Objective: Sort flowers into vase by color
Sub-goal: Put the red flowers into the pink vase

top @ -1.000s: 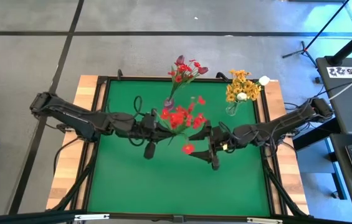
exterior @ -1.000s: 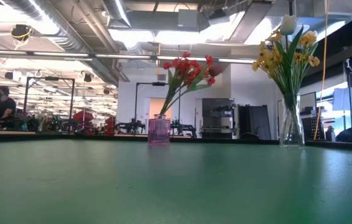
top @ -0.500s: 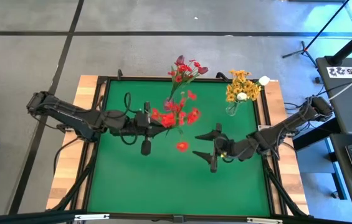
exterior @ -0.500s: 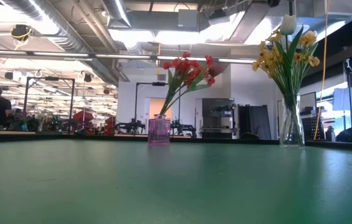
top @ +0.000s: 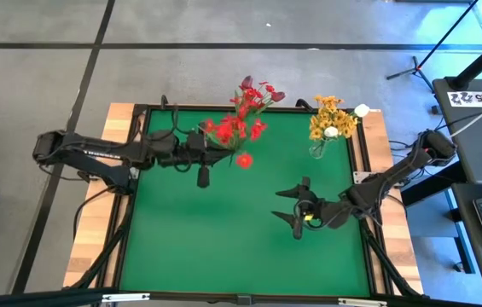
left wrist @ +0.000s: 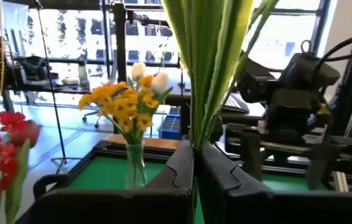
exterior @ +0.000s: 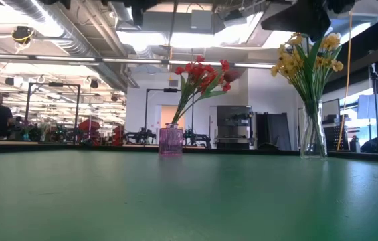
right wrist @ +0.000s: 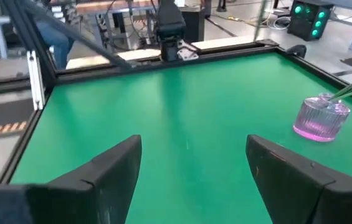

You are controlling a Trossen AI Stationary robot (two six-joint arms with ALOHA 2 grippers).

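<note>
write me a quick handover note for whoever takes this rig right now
Left end effector: shut on the red flower spray, held above the mat near the pink vase.
Right end effector: open, empty, over the mat's right half.
Done: red flowers stand in the pink vase; yellow and white flowers in the clear vase.
Left: put the held spray into the pink vase.
</note>
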